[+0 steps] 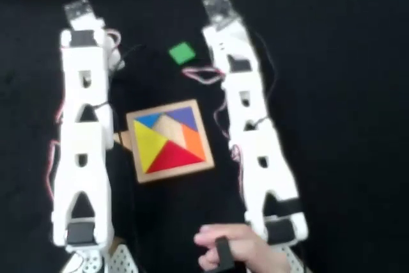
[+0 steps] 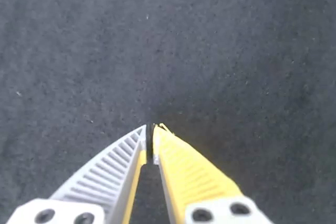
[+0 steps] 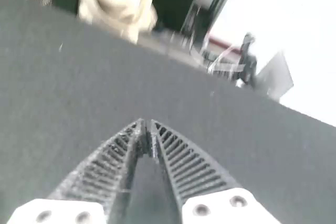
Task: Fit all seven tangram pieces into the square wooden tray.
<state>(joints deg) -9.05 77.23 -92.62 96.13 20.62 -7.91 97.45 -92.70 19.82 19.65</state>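
1. High view. The square wooden tray (image 1: pixel 161 109) lies on the black table cloth (image 1: pixel 332 94), turned slightly against the table's edges. One white arm (image 1: pixel 83 151) stretches along one side of it and a second white arm (image 1: pixel 255 139) along the other. The arm at the left of the picture is my left.
2. Left wrist view. My left pincer (image 2: pixel 151 129) has one white finger and one yellow. It is closed tip to tip, with nothing between, over bare cloth.
3. Right wrist view. My right pincer (image 3: pixel 145 125) has two black fingers, likewise closed on nothing over the cloth. Room clutter (image 3: pixel 210 3) stands past the table's edge.
4. Appearance of the tray. A pale wood rim frames flat shapes lying flush: a yellow triangle (image 1: pixel 150 145), a red triangle (image 1: pixel 176 156), an orange piece (image 1: pixel 192 136), a blue piece (image 1: pixel 147 120) and a violet piece (image 1: pixel 183 116).
5. A pale patch (image 1: pixel 167 127) sits among them. I cannot tell whether it is a piece or the bare floor.
6. The green square piece (image 1: pixel 182 53) lies on the cloth, outside the tray and well apart from it, near one arm.
7. Count: one tray, five coloured pieces inside it, one green piece outside, two arms and two pincers.
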